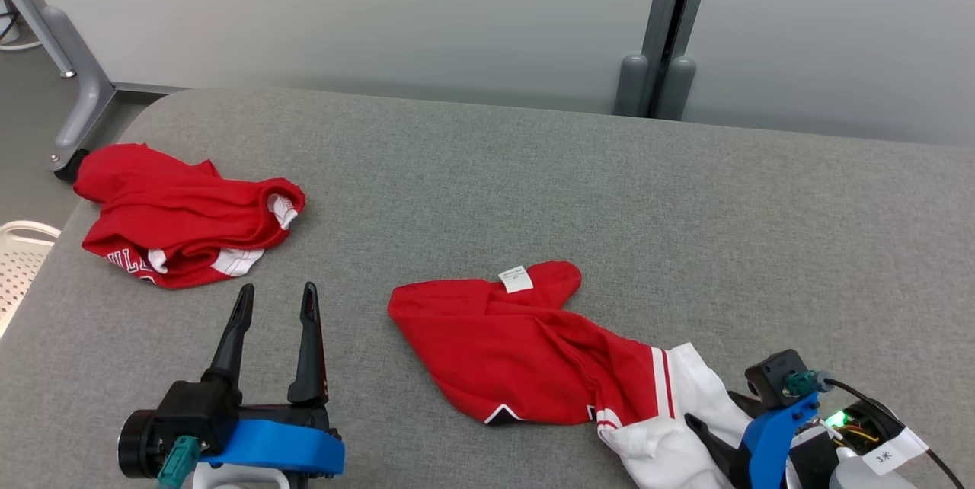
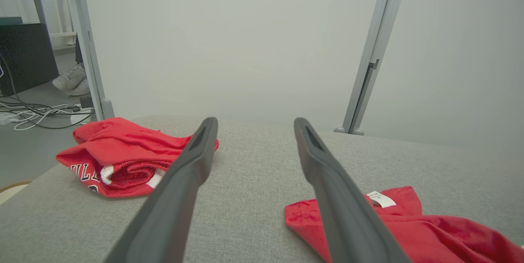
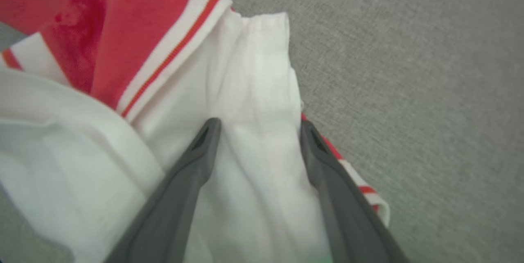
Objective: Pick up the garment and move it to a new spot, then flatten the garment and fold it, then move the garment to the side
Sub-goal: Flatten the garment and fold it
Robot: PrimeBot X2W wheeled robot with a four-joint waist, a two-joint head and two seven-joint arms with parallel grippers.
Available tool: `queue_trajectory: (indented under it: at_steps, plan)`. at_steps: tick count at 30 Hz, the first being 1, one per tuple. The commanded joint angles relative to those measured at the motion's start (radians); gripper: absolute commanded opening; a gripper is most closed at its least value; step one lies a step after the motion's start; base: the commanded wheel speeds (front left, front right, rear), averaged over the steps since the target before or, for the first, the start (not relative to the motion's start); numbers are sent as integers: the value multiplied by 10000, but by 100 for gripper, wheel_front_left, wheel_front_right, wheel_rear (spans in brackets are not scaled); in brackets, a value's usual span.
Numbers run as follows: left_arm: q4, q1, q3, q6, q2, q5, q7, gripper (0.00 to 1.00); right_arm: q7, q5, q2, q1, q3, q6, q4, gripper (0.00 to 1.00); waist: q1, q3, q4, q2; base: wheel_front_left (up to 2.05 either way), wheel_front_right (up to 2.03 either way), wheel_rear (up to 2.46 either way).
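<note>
The garment (image 1: 533, 352), red with a white striped end (image 1: 670, 436), lies crumpled at the middle front of the grey padded table (image 1: 609, 192), with a white label by its far edge. My right gripper (image 1: 712, 409) is at the white end; in the right wrist view it (image 3: 258, 125) stands open with its fingers astride a ridge of white cloth (image 3: 254, 91), and I cannot tell if they touch it. My left gripper (image 1: 277, 292) is open over bare table, left of the garment (image 2: 430, 230). In the left wrist view that gripper (image 2: 256, 123) holds nothing.
A second red garment (image 1: 183, 218) lies bunched at the table's far left (image 2: 123, 156). A white basket (image 1: 19, 260) sits off the left edge. A grey partition and post (image 1: 663, 55) stand behind the table. On the floor are cables (image 2: 37, 111) and a person's shoe (image 2: 73, 80).
</note>
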State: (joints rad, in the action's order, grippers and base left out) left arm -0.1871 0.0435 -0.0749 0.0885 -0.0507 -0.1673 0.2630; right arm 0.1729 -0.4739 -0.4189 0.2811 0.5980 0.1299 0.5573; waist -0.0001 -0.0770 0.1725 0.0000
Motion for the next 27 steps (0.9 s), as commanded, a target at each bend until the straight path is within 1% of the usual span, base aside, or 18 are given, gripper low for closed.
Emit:
queue_trajectory:
  at_steps: [1,2,3,7,10,14,18,24,25,26,27]
  plan:
    - [3,9,2,-16,7,-22,27,100,174,-96,-30,-155,186,22,185,49,1,-1,-6,0,0,0,0]
    - [-2,13,-13,-27,7,-46,27,100,213,-144,-43,-109,272,22,180,27,1,10,-8,0,0,0,0]
    - [1,22,-20,-38,7,-63,27,100,115,-160,-78,18,296,20,115,0,1,3,-15,0,0,0,0]
    - [-9,69,11,-51,5,-42,27,100,-524,-69,-298,583,-34,6,-69,0,1,23,-41,0,0,0,0]
    - [6,130,50,-30,7,-20,27,100,-1179,92,-487,1132,-512,8,-156,0,1,-15,-38,0,0,0,0]
    - [-3,166,45,8,7,-20,27,100,-1586,217,-758,1848,-1063,8,-41,0,1,-33,37,0,0,0,0]
    - [-21,162,19,30,7,-54,27,100,-1407,233,-897,2514,-1393,9,319,0,1,-23,143,0,0,0,0]
    - [-41,199,-31,41,7,-106,27,100,-1134,212,-752,3239,-1394,8,1308,0,1,-67,268,0,0,0,0]
    - [-26,216,-52,21,5,-119,27,100,-1228,253,-713,3340,-1372,8,1513,18,1,-83,279,0,0,0,0]
    - [-12,227,-65,-1,5,-138,27,100,-1369,394,-737,3461,-1408,8,1721,100,1,-95,280,0,0,0,0]
    - [-4,239,-75,-19,7,-145,27,100,-1406,676,-795,3593,-1435,6,2077,100,1,-107,273,0,0,0,0]
